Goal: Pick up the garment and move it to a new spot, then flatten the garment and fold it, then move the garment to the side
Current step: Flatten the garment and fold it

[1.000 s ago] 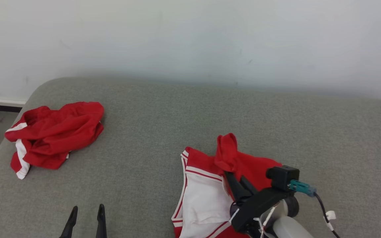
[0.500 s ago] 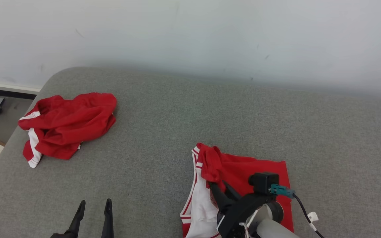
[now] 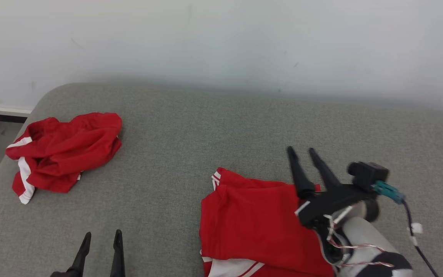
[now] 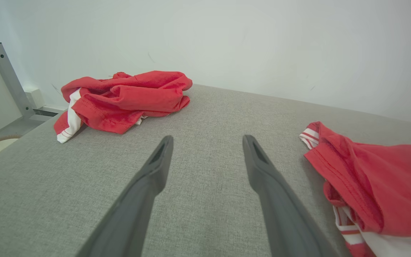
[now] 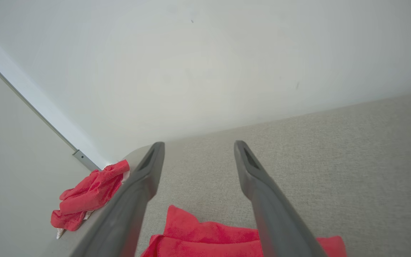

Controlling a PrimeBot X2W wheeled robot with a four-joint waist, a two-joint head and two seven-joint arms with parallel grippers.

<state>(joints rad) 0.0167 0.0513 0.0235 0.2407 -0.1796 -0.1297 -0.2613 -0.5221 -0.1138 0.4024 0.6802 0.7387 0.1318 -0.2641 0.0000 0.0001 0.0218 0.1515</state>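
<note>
On the cushion [image 3: 206,127], near and right in our head view, the garment [image 3: 256,219] lies folded, red over white. Our right gripper [image 3: 301,150] hovers over its far right edge, fingers apart and empty, we judge so the fold lies undisturbed. Our left gripper [image 3: 102,232] rests near left, likewise apart. A crumpled pile [image 3: 64,150] sits far left, well apart.

From our left wrist, the garment [image 4: 376,178] lies right of the spread fingers, untouched.

From our right wrist, parted fingers point past the garment [image 5: 209,235] toward the wall [image 5: 227,53]. Moving it aside looks to be what remains.
</note>
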